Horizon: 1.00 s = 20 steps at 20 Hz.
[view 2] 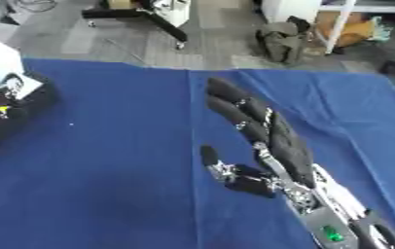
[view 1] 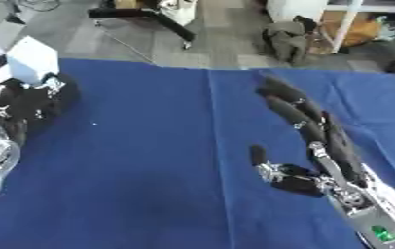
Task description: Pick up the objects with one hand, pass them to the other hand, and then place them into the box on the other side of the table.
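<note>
1. Surface: blue cloth (view 1: 150, 160) covers the table, one seam running top to bottom just left of my right hand. Beyond the cloth's far edge is grey floor, a black stand leg (view 1: 163, 22), a dark bag (view 1: 288, 39) and a white shelf frame (view 2: 341, 22).
2. Right hand (view 2: 278, 146): over the cloth, right of the seam, palm turned sideways, fingers straight and stretched toward the far edge, thumb (view 2: 211, 156) sticking out to the left. Holding nothing. Wrist runs to the cloth's lower right corner, green light on it.
3. Left hand (view 1: 26, 104): at the cloth's left edge, well apart from my right hand. Dark fingers look bunched, but I can't tell how far they're closed or whether anything is in them.
4. White box (view 1: 32, 59): at the cloth's far left corner, touching or just behind my left hand. Partly cut off by the picture edge; inside not visible.
5. No loose object to pick up that I can make out; a tiny yellow spot shows on the left hand, unclear what.
</note>
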Available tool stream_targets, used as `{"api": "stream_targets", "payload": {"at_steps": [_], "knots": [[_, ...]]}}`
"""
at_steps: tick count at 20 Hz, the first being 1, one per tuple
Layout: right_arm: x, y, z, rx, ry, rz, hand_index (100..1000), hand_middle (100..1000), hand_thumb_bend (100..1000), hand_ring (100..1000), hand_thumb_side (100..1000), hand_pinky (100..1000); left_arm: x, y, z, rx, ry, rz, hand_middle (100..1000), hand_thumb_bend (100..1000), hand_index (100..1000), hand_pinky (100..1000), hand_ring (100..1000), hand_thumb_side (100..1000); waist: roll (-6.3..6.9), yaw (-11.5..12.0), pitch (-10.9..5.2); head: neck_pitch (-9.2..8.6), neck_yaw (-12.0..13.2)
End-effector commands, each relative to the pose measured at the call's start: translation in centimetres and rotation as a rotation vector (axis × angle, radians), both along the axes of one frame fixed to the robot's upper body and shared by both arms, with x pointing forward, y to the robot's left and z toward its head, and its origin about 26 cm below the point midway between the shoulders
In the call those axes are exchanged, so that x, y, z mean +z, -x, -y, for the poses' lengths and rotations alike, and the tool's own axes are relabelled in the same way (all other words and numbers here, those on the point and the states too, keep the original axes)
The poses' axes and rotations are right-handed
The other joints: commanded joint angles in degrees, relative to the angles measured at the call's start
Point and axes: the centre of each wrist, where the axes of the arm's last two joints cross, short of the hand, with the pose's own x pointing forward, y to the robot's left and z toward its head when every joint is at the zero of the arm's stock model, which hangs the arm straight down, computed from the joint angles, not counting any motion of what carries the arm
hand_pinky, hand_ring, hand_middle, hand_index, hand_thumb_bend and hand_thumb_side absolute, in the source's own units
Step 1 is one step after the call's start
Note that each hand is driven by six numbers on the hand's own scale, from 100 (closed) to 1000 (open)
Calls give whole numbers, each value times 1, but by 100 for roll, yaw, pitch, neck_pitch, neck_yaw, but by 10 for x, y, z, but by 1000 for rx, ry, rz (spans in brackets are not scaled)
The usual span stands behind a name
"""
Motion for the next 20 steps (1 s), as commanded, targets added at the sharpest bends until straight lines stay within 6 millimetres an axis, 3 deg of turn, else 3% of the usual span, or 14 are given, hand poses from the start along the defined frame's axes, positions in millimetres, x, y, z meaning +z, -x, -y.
{"api": "stream_targets", "payload": {"at_steps": [1, 7, 10, 14, 18, 19, 20], "knots": [[4, 0, 2, 2, 5, 19, 983, 1000, 100, 878, 100, 796, 13, -9, -24, 115, -48, 9, 375, 100, 381, 524, 453, 100, 3, -24, -97, -183, 326], [6, -1, 0, 7, -3, 28, 983, 1000, 100, 878, 100, 797, 11, -28, -63, 316, -63, -20, 375, 100, 382, 524, 454, 100, -34, -119, -55, -549, 1371], [8, -2, -1, 10, -8, 33, 983, 1000, 100, 877, 100, 797, 5, -34, -78, 369, -62, -34, 376, 100, 383, 523, 454, 100, -46, -140, -30, -661, 1669], [9, -2, -1, 13, -12, 33, 983, 1000, 100, 877, 100, 797, 0, -40, -89, 407, -89, -52, 389, 100, 393, 525, 459, 100, -57, -164, -20, -703, 1760], [8, -2, -2, 17, -13, 28, 983, 1000, 100, 877, 100, 797, -1, -45, -92, 439, -132, -88, 492, 114, 491, 551, 512, 100, -63, -196, -25, -666, 1670], [8, -2, -2, 18, -13, 27, 983, 1000, 100, 877, 100, 797, 0, -46, -92, 445, -141, -96, 560, 253, 570, 573, 553, 155, -64, -203, -27, -646, 1614], [8, -2, -2, 19, -13, 26, 983, 1000, 100, 877, 100, 798, 0, -46, -92, 452, -149, -104, 589, 401, 640, 587, 577, 268, -65, -210, -27, -623, 1553]]}}
